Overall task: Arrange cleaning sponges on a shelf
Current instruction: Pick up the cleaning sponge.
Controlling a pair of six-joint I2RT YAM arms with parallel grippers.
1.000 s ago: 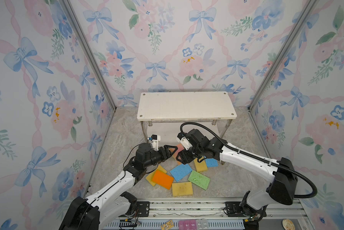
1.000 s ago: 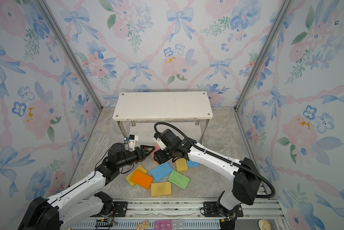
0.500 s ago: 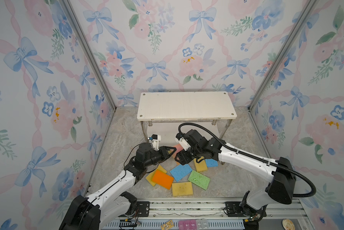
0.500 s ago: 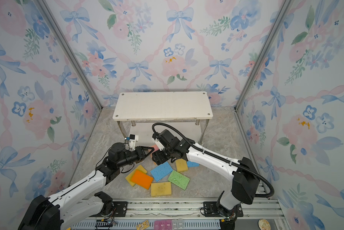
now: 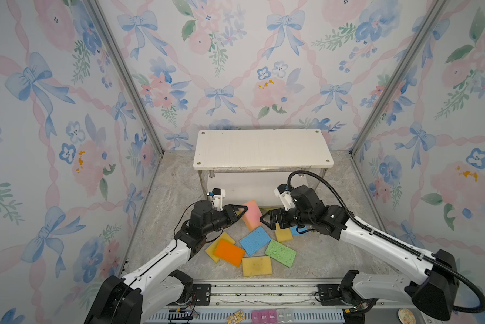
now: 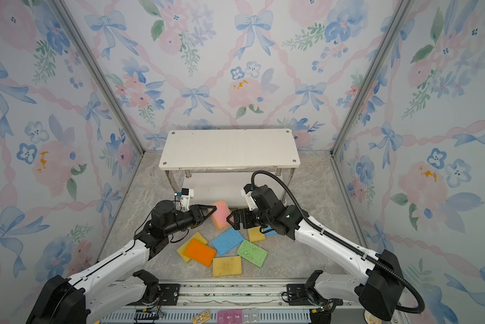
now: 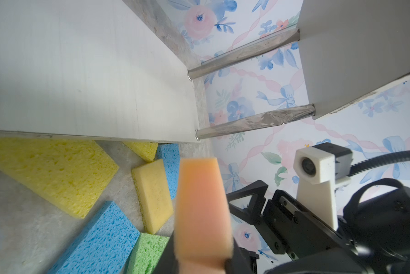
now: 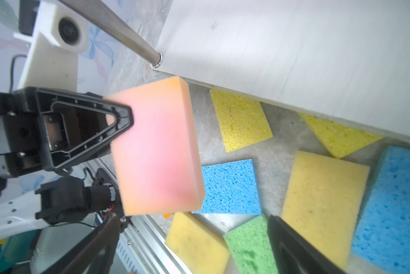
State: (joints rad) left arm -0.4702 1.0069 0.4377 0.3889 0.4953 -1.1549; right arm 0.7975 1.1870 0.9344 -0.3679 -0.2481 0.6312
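My left gripper (image 5: 244, 209) is shut on one end of a pink sponge (image 5: 251, 214), held in the air in front of the shelf (image 5: 261, 148). The same sponge (image 7: 202, 208) fills the left wrist view between the jaws. My right gripper (image 5: 263, 220) stands open just to the right of the pink sponge, apart from it. In the right wrist view its fingers (image 8: 294, 249) frame the pink sponge (image 8: 156, 147) with a gap. Both shelf boards are bare.
Loose sponges lie on the floor in front of the shelf: orange (image 5: 229, 252), blue (image 5: 254, 240), green (image 5: 280, 253), mustard (image 5: 256, 266). Two bright yellow sponges (image 8: 240, 119) lie at the lower board's edge. Shiny shelf legs (image 7: 251, 123) stand close by.
The left gripper has shut on the pink sponge. The right gripper has opened wide and let go of it, drawing slightly back to the right.
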